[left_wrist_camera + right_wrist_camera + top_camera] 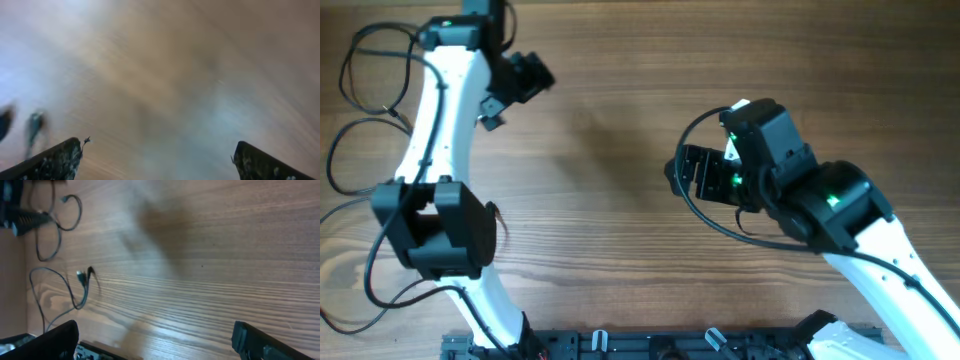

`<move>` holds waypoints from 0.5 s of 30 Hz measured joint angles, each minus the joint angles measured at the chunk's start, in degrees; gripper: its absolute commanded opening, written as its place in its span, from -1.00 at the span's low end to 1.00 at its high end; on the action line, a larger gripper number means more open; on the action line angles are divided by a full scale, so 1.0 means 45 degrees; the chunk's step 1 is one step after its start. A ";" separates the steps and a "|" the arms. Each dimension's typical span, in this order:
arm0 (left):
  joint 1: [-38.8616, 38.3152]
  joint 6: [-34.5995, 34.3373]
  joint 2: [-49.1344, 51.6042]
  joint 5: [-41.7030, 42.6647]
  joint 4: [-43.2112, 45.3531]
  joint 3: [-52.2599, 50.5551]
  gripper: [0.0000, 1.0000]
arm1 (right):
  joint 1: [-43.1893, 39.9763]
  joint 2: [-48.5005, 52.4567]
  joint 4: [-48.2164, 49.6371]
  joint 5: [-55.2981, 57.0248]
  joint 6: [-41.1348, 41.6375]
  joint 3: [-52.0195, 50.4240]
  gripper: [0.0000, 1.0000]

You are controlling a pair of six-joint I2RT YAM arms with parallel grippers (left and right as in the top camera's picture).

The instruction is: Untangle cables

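Both sets of jaws gape to their full width over bare wood with nothing between them: the left gripper [157, 146], its own camera view smeared with blur, and the right gripper [155, 326], poised above the table [620, 250] well to the inner side of the left arm [445, 120]. The work looks to be at its opening step, a reach toward the cords with no strand yet taken up. The cables [84, 296] lie on the outer side of the left arm, strung in loose thin loops along that edge of the table, with two cord ends near the left gripper. From the right wrist they show far off toward the corner of its view, a silver-tipped plug [80, 276] lying just beside a darker plug end. Where the strands cross one another cannot be made out, and from overhead some of the loops beside the left arm may be its own wiring. The next move, by the look of it, calls for carrying the left gripper over to a free end, perhaps that silver plug, and coming down low enough to close on so thin a cord.
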 measured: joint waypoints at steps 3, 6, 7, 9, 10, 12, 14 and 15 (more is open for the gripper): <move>0.1656 -0.0452 -0.0146 -0.0058 -0.1341 -0.0034 1.00 | 0.0000 -0.0971 0.0131 0.0374 0.0005 0.0000 0.99; 0.2642 -0.0884 -0.1073 -0.0481 -0.1923 -0.0087 1.00 | 0.0000 -0.1394 0.0306 0.0573 0.0000 0.0000 1.00; 0.3050 -0.1370 -0.2244 -0.0767 -0.2346 -0.0097 1.00 | 0.0000 -0.1413 0.0291 0.0656 0.0000 0.0000 0.99; 0.3546 -0.1855 -0.3288 -0.0928 -0.2803 -0.0092 1.00 | 0.0000 -0.1399 -0.0165 0.0699 0.0000 0.0000 0.99; 0.3963 -0.2191 -0.3861 -0.1156 -0.3206 -0.0092 1.00 | 0.0000 -0.1394 -0.0364 0.0743 0.0000 0.0000 1.00; 0.5129 -0.2968 -0.4784 -0.1870 -0.3852 -0.0092 1.00 | 0.0000 -0.1389 -0.0447 0.0787 -0.0053 0.0000 1.00; 0.6067 -0.3755 -0.5119 -0.2579 -0.4673 -0.0185 1.00 | 0.0000 -0.1389 -0.0374 0.0801 -0.0102 0.0000 0.99; 0.6402 -0.4051 -0.5163 -0.2846 -0.4804 -0.0364 1.00 | 0.0000 -0.1389 -0.0325 0.0816 -0.0107 0.0000 0.99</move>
